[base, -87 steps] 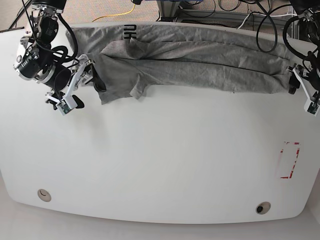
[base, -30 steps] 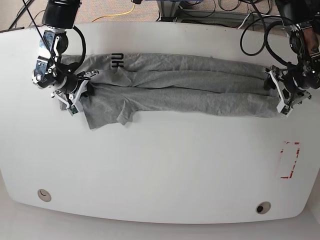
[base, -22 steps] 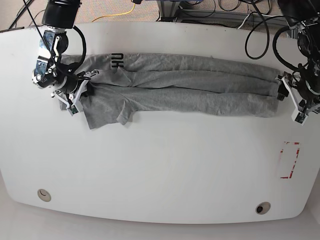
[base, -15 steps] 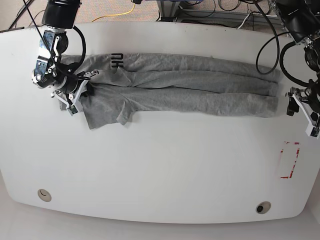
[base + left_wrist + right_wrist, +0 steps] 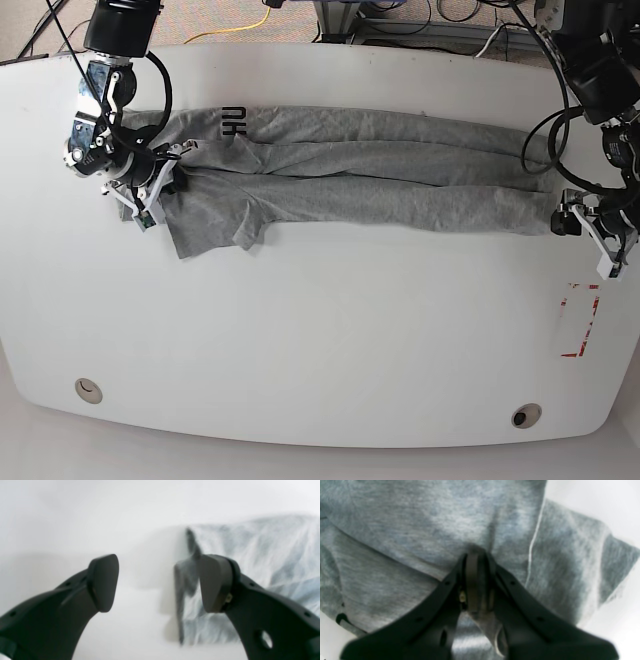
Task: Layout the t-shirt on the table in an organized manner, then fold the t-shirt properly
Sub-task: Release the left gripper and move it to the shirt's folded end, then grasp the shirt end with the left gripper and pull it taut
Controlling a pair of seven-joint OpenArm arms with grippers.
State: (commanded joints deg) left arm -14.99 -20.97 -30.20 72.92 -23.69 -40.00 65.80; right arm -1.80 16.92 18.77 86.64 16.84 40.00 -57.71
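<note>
The t-shirt (image 5: 360,175), a large heather-grey, wrinkled cotton one with dark block lettering near its collar end, lies on the big white smooth table (image 5: 320,330) as a long bunched band across the far half, folded over itself lengthwise, with one sleeve flap sticking out toward the near side at the right-arm end. The right gripper (image 5: 476,585) has its black fingers pressed together on a pinch of grey cloth at that end. The left gripper (image 5: 157,582) stands with its fingers wide apart and nothing between them, over bare tabletop just beside the shirt's hem corner, which shows in the left wrist view behind one dark pad. Since the garment is gathered rather than spread, the layout stage looks unfinished. The main risk I see is imbalance: with only one end held, any pull by the right arm would drag the whole band sideways or bunch it further instead of opening it. The left claw, if it closes where it stands, may catch only air or a single thin edge, and that could slip out. Grabbing several stacked layers at once would lock the creases in. The red-taped rectangle mark (image 5: 578,320) is well apart from the cloth.
</note>
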